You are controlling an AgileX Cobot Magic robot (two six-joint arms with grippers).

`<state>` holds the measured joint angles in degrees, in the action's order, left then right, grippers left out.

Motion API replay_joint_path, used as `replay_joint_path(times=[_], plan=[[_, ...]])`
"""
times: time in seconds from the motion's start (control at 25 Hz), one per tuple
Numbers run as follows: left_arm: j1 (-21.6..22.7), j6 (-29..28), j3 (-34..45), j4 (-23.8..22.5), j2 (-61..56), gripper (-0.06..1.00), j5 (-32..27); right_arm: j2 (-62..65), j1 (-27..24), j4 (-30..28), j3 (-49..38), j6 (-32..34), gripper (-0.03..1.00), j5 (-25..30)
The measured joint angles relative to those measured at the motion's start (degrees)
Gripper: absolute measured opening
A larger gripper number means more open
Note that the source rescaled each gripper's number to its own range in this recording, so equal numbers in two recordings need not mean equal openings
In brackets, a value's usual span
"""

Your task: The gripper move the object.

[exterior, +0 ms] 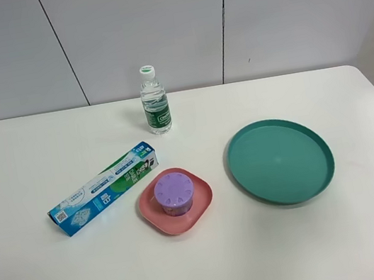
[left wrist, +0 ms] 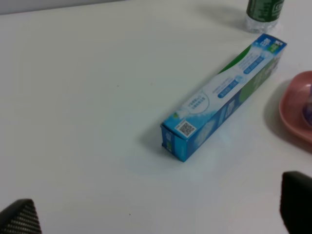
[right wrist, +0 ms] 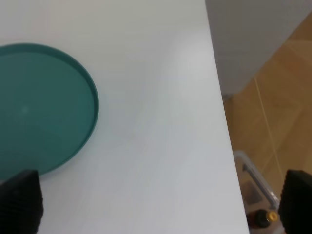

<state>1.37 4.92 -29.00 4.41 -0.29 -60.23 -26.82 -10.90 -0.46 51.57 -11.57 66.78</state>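
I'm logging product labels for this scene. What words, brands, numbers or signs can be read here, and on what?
Nothing can be quoted with confidence.
Long blue-and-white box: white panels of small print and green patches, too blurred to read; its end flap shows a QR code, not text.
Water bottle: green label with white print, too small to read.
Purple jar lid: only small dots, no lettering.
Pink dish and teal plate: no markings.

The jar (exterior: 175, 192) is sitting on the small plate (exterior: 200, 210), with the toothpaste box (exterior: 103, 189) lying just left, the water bottle (exterior: 155, 101) standing behind, and the round tray (exterior: 281, 161) lying right.
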Motion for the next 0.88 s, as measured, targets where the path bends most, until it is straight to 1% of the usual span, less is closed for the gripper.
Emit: replay_joint_path(times=[0.24, 0.4, 0.68, 0.88], plan=[[0.0, 0.0, 0.0, 0.0, 0.0, 1.0, 0.0, 16.89, 0.06, 1.73, -11.86, 0.43, 0.93, -4.13], [0.0, 0.0, 0.0, 0.0, 0.0, 1.0, 0.0, 25.59, 0.06, 1.72, -17.88, 0.57, 0.93, -5.25], [0.0, 0.0, 0.0, 0.0, 0.0, 1.0, 0.0, 26.96, 0.06, 4.9, -22.18, 3.26, 0.93, -5.17], [0.0, 0.0, 0.0, 0.0, 0.0, 1.0, 0.0, 26.96, 0.78, 5.36, -22.58, 3.38, 0.93, -5.23]])
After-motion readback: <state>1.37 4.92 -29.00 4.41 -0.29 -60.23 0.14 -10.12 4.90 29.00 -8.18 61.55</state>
